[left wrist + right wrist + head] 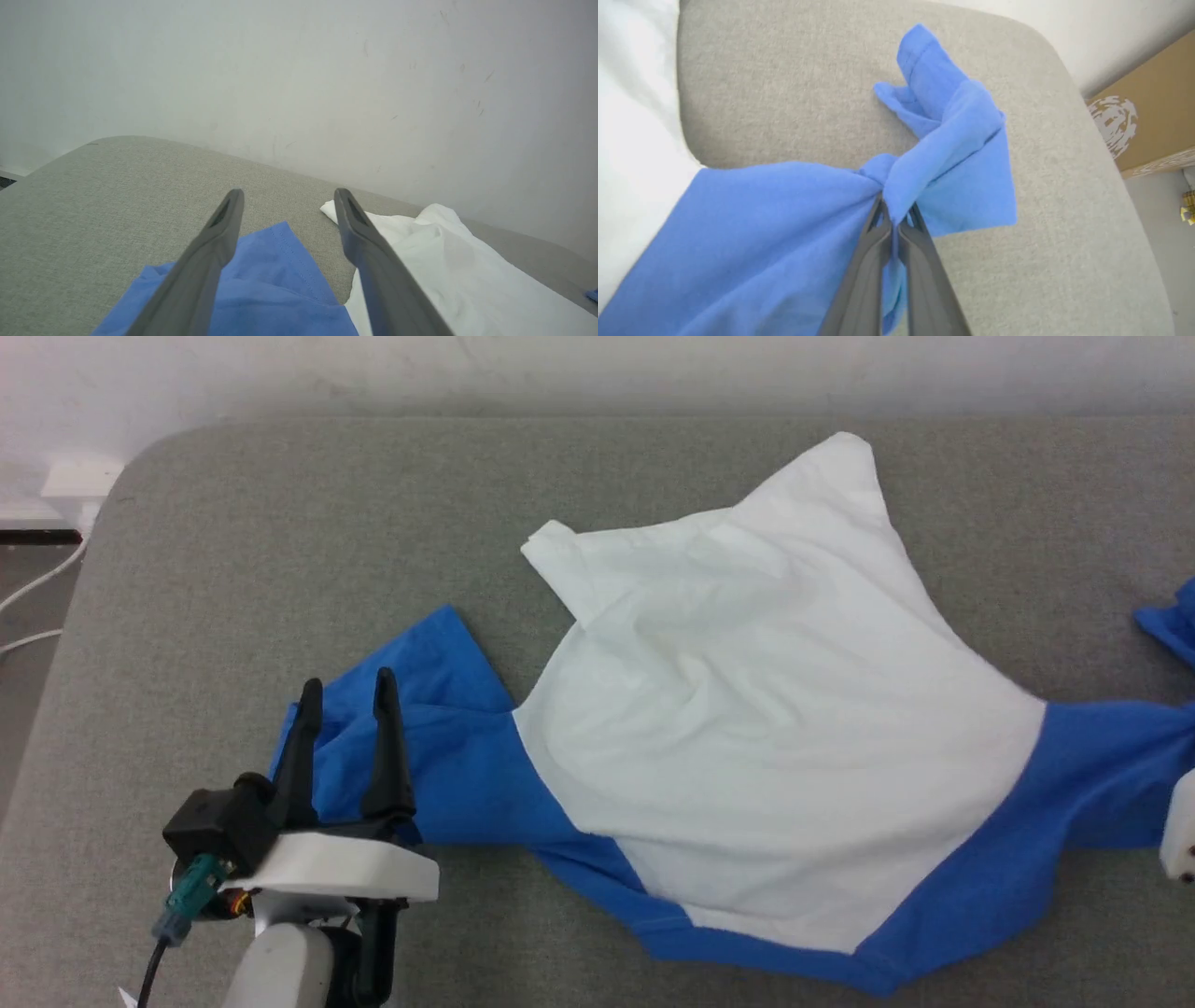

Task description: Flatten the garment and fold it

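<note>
The right hand (896, 214) is pinching the garment (747, 709) near the counter's (280, 523) edge. The left hand (347, 681) is hovering spread.

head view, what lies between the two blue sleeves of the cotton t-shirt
The garment's wrinkled white body fills the stretch from the left blue sleeve to the right blue sleeve, lying on the grey fabric surface, as the head view shows.
</note>
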Robot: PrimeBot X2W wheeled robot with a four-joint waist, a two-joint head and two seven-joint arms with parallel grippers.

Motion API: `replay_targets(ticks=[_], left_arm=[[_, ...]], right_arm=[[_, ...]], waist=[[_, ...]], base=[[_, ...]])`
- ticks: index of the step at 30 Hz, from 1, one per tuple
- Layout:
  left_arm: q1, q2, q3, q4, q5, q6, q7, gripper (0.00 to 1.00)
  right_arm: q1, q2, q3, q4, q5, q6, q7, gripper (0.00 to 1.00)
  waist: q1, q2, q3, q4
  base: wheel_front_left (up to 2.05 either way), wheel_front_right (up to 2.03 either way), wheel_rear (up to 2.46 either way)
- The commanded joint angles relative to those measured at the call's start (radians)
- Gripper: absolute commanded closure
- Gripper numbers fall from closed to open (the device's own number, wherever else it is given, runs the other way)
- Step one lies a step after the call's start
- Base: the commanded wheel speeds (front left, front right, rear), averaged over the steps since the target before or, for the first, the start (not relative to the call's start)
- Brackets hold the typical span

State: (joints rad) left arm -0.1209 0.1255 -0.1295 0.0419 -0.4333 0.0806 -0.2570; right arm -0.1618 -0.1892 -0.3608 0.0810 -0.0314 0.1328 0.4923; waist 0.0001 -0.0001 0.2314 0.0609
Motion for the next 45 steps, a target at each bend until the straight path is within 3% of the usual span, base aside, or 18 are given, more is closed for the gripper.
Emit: replay_targets(ticks=[1,6,10,11,12,19,23,27,31,39,45], left_arm=[[0.005,-0.004,0.007,0.004,0.009,-0.007,-0.005,0.0],[-0.02,-0.014,0.012,0.023,0.027,-0.032,-0.005,0.0],[-0.036,-0.022,0.01,0.04,0.038,-0.05,-0.005,0.0],[-0.037,-0.025,0.009,0.046,0.04,-0.053,-0.005,0.0],[-0.038,-0.026,0.009,0.052,0.042,-0.056,-0.005,0.0],[-0.015,-0.032,0.022,0.088,0.049,-0.068,-0.005,0.0],[0.019,-0.023,0.045,0.098,0.05,-0.057,-0.005,0.0],[0.048,-0.007,0.066,0.106,0.043,-0.035,0.018,0.0],[0.066,0.016,0.055,0.116,0.039,-0.03,0.104,0.0],[0.08,0.035,0.055,0.13,0.037,0.081,0.382,0.0],[0.044,0.034,0.043,0.168,-0.012,0.086,0.545,0.0]], right_arm=[[-0.034,-0.02,-0.005,0.02,-0.003,-0.002,-0.017,1.0],[-0.173,-0.135,-0.029,0.197,-0.02,-0.002,-0.126,1.0],[-0.252,-0.159,-0.013,0.331,-0.016,-0.002,-0.188,1.0],[-0.263,-0.162,-0.006,0.353,-0.018,-0.002,-0.203,0.65],[-0.272,-0.159,-0.005,0.374,-0.015,-0.002,-0.215,0.0],[-0.241,-0.095,0.001,0.345,0.021,-0.002,-0.372,0.0],[-0.147,-0.016,0.048,0.208,0.069,-0.002,-0.458,0.0],[-0.021,0.079,0.123,0.025,0.118,-0.002,-0.477,0.0],[0.087,0.12,0.196,-0.105,0.153,-0.002,-0.451,0.0],[0.161,0.138,0.288,-0.189,0.18,-0.002,-0.407,0.0],[0.134,0.139,0.332,-0.2,0.207,-0.002,-0.398,0.0]], waist=[[-0.0001,0.0001,0.01,0.0],[-0.0001,0.0001,0.043,0.013],[-0.0001,0.0001,0.057,0.029],[-0.0001,0.0001,0.057,0.033],[-0.0001,0.0001,0.055,0.036],[-0.0001,0.0001,-0.008,0.05],[-0.0001,0.0001,-0.053,0.043],[-0.0001,0.0001,-0.079,0.028],[-0.0001,0.0001,-0.085,0.011],[-0.0001,0.0001,-0.06,-0.011],[-0.0001,0.0001,-0.026,-0.026]], base=[[0.0,0.0,0.0],[0.0,0.0,0.0],[0.0,0.0,0.0],[0.0,0.0,0.0],[0.0,0.0,0.0],[0.0,0.0,0.0],[0.0,0.0,0.0],[0.0,0.0,0.0],[0.0,0.0,0.0],[0.0,0.0,0.0],[0.0,0.0,0.0]])
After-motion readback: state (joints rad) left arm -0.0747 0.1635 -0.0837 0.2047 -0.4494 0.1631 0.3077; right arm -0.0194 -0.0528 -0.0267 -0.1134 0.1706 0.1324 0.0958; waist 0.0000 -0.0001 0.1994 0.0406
